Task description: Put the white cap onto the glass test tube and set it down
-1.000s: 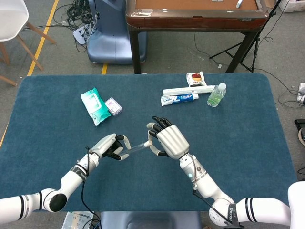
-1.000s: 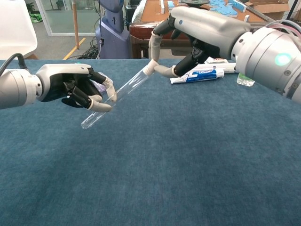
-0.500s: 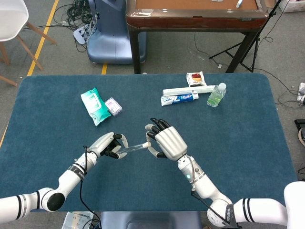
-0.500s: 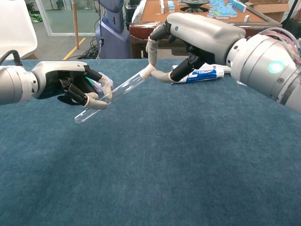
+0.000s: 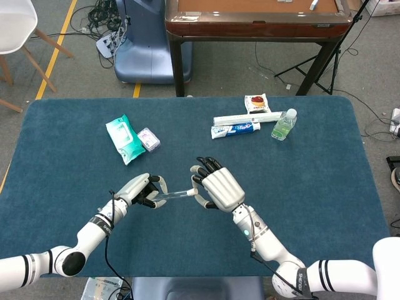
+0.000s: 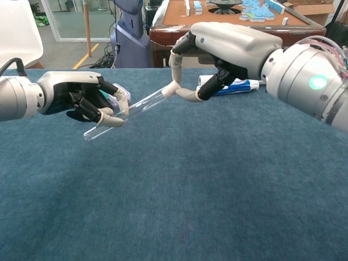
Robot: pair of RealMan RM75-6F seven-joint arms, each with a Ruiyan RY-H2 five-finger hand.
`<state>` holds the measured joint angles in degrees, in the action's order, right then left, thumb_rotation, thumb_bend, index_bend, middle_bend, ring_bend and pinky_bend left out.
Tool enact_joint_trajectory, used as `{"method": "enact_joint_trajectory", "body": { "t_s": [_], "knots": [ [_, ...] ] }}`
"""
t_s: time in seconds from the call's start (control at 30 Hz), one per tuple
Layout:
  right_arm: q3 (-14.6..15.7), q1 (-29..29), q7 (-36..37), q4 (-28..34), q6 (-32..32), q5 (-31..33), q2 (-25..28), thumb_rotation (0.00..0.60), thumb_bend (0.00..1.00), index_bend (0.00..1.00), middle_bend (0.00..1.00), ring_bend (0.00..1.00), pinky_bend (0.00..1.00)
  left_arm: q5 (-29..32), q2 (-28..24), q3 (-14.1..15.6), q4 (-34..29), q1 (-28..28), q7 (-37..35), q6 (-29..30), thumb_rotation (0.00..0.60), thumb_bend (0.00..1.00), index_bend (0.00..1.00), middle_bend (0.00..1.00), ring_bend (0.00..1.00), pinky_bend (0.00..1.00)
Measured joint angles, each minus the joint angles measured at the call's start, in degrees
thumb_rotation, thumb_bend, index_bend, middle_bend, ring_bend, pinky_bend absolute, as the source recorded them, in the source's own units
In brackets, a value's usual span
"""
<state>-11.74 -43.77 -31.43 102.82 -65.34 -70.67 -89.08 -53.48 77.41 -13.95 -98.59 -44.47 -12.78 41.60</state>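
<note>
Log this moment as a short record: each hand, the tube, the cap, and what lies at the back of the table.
left hand: holds the glass tube off the table, tilted
right hand: pinches the white cap at the tube's upper end
cap seated: cannot tell
back of table: toothpaste, small bottle, wipes pack

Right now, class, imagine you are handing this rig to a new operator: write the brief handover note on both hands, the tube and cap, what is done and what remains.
Left hand grips the glass test tube, tilted above the table.
Right hand pinches the white cap at the tube's upper end.
Done: cap brought to the tube's mouth; whether it is fully seated cannot be told.
Left: confirm the cap is on, release it, set the tube down.
</note>
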Motion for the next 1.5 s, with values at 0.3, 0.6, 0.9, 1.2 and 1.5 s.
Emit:
{"method": "enact_joint_trajectory", "body": {
  "t_s": [0.3,0.6,0.9,1.2,1.5],
  "knots": [
    [0.1,-0.2,-1.1,1.2,0.9,1.4,1.3,0.600,0.32,0.34,0.21,0.03,0.00,-0.5,0.0,-0.2,0.3,0.3,-0.8,0.1,0.600,0.38,0.65,0.93,0.95,1.00],
    [0.2,-0.2,-1.3,2.4,1.0,1.7,2.4,0.600,0.20,0.28,0.18,0.01,0.00,-1.3,-0.1,0.0,0.9,0.8,-1.4,0.1,0.600,0.38,0.65,0.93,0.95,1.00],
    [0.5,1.8,-0.2,5.7,-1.2,-0.4,7.7,0.600,0.20,0.28,0.17,0.01,0.00,-2.1,1.0,1.6,3.4,0.4,3.2,1.8,0.600,0.38,0.65,0.93,0.95,1.00],
    [1.3,5.1,0.1,8.2,-3.9,-1.6,14.0,0.600,0.20,0.28,0.17,0.01,0.00,0.4,6.9,4.3,8.0,-1.9,18.3,6.4,0.600,0.38,0.65,0.92,0.95,1.00],
    [1.8,6.9,1.6,8.4,-4.8,-1.8,16.1,0.600,0.20,0.28,0.17,0.01,0.00,7.7,15.2,5.3,14.5,-5.2,30.8,9.6,0.600,0.38,0.65,0.92,0.95,1.00]
  ]
}}
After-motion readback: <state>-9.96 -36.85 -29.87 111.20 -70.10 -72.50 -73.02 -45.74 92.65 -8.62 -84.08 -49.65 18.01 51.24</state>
